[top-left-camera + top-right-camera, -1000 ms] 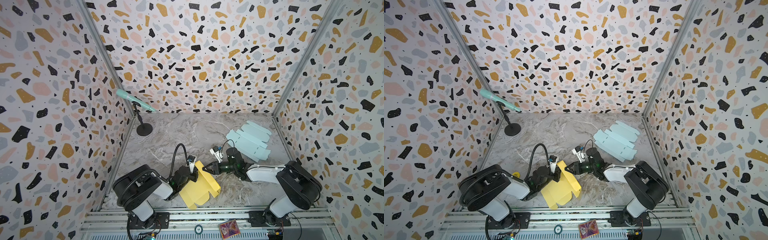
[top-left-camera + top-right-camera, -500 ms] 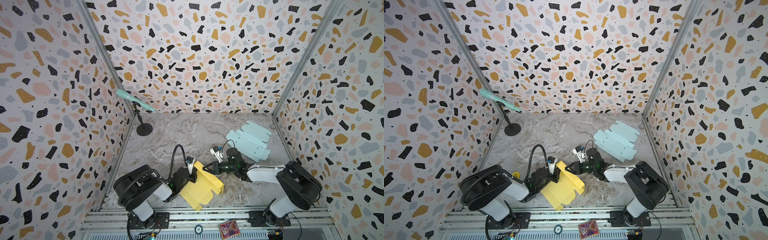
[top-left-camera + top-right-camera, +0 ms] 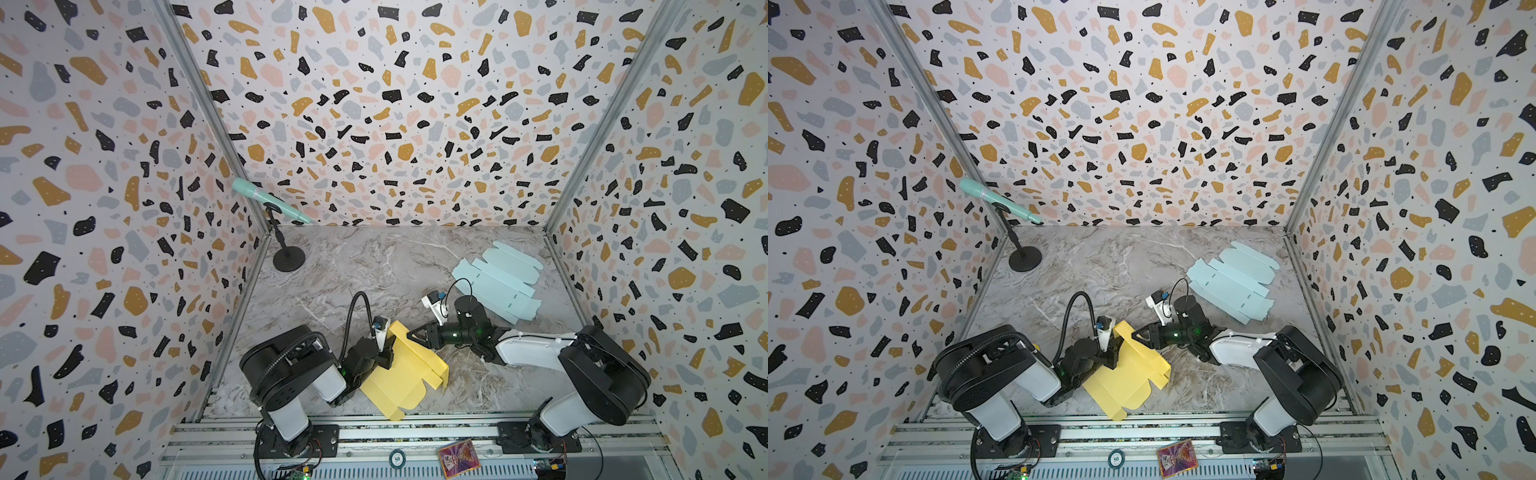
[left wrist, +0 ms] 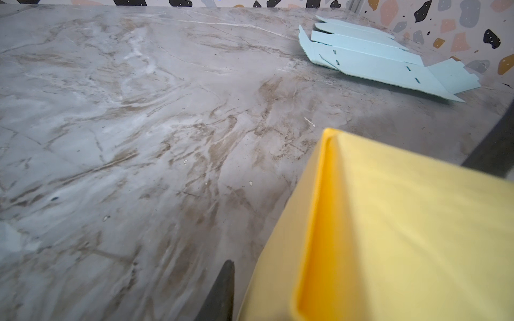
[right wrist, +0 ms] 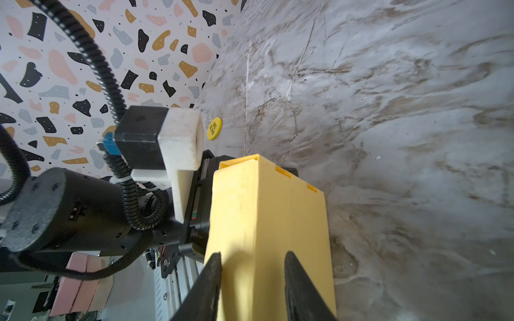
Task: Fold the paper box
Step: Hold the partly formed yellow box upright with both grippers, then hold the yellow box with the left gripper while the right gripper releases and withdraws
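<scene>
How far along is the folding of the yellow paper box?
Done: the yellow paper box has one wall folded up. In hand: the left hand grips it, and the open right hand meets its far panel. Left: near flaps lie flat; the light blue cardboard sheet lies untouched.

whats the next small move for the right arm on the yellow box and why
Probably ease the right gripper forward to press the raised panel of the yellow paper box over towards its fold. Its jaws stand parted right at that panel, which stands up off the table, while the left gripper appears to hold the opposite edge as an anchor.
</scene>
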Action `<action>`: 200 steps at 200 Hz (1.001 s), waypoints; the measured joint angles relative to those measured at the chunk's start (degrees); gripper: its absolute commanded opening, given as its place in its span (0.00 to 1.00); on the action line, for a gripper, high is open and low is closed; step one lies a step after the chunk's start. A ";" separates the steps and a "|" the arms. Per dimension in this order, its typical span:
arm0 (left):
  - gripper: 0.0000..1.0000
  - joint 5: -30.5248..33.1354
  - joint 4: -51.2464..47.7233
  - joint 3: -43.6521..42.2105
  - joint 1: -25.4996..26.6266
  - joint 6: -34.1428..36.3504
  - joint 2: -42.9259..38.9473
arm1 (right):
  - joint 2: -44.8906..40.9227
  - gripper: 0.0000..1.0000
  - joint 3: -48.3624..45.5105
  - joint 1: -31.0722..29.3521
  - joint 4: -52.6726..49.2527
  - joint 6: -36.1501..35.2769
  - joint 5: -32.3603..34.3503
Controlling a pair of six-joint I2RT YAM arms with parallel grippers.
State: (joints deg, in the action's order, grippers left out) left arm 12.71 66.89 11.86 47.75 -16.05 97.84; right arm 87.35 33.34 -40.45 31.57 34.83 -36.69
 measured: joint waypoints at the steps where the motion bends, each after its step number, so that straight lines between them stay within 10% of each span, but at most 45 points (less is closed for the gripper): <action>1: 0.27 0.00 0.02 0.00 0.00 0.00 0.00 | 0.00 0.39 -0.02 0.00 0.00 -0.02 0.00; 200: 0.19 1.95 2.43 1.18 4.15 -0.02 2.14 | -9.44 0.41 -0.46 -0.59 -9.64 -2.08 3.15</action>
State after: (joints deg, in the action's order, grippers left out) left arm 14.66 69.32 13.04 51.90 -16.08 99.98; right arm 77.91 32.88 -41.04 21.93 32.75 -33.54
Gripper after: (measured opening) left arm 0.189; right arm 0.404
